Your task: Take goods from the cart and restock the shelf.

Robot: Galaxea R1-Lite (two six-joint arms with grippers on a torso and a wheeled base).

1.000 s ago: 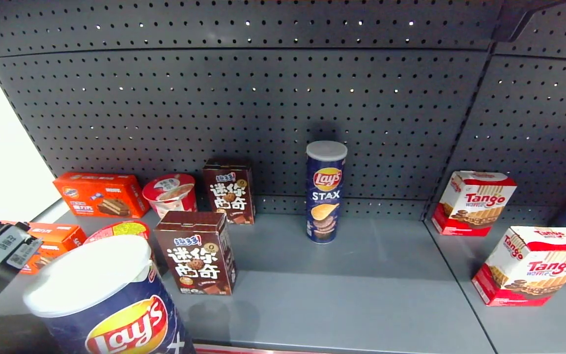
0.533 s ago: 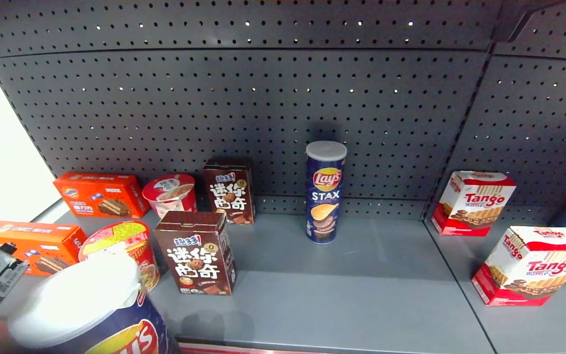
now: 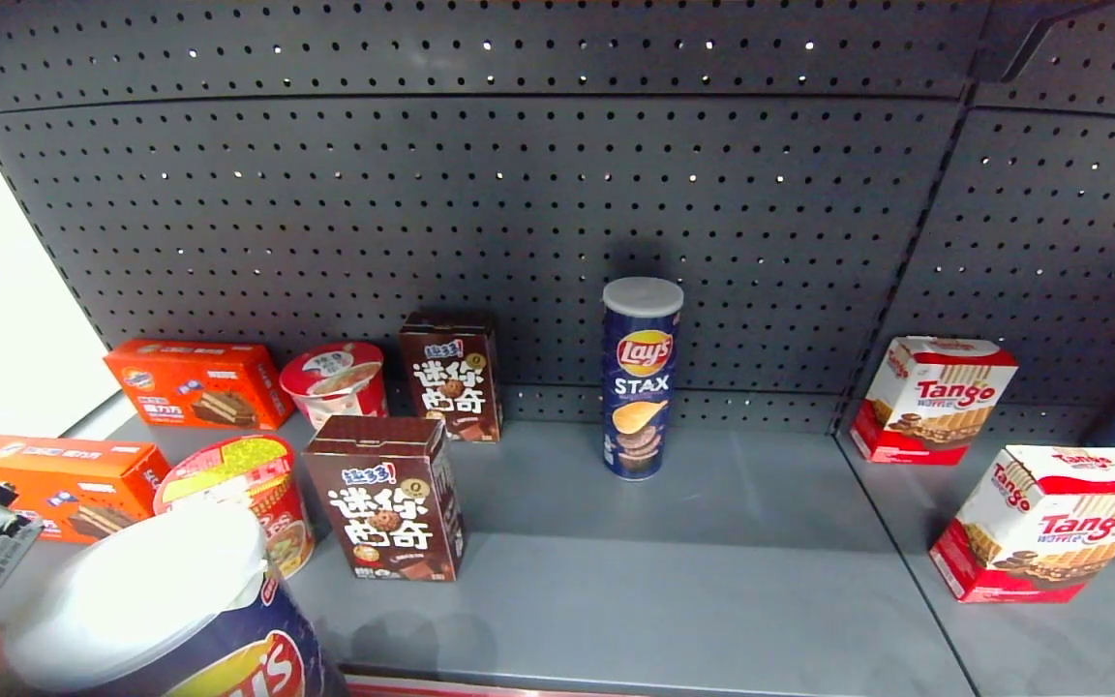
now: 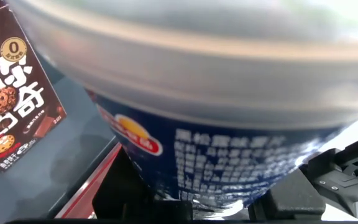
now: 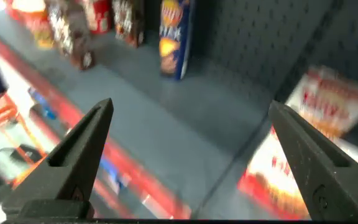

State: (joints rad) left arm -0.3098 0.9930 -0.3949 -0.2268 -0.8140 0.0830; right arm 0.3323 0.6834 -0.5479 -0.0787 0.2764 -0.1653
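shelf (image 3: 664, 581): chip can (image 3: 642, 378) upright at centre back; left of it rear cookie box (image 3: 451, 376) and front cookie box (image 3: 386, 497), then rear cup (image 3: 335, 380) and front cup (image 3: 238, 484), then rear flat box (image 3: 197, 382) and front flat box (image 3: 64, 479); rear wafer box (image 3: 930, 399) and front wafer box (image 3: 1051, 523) at right; second chip can (image 3: 161, 610) before the front cup.

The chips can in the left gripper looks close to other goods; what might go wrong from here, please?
1. Swinging the chips can toward the bare shelf could knock the noodle cup or front brown box close beside it.
2. Tall and narrow like the standing can at the back, it may topple if released tilted.
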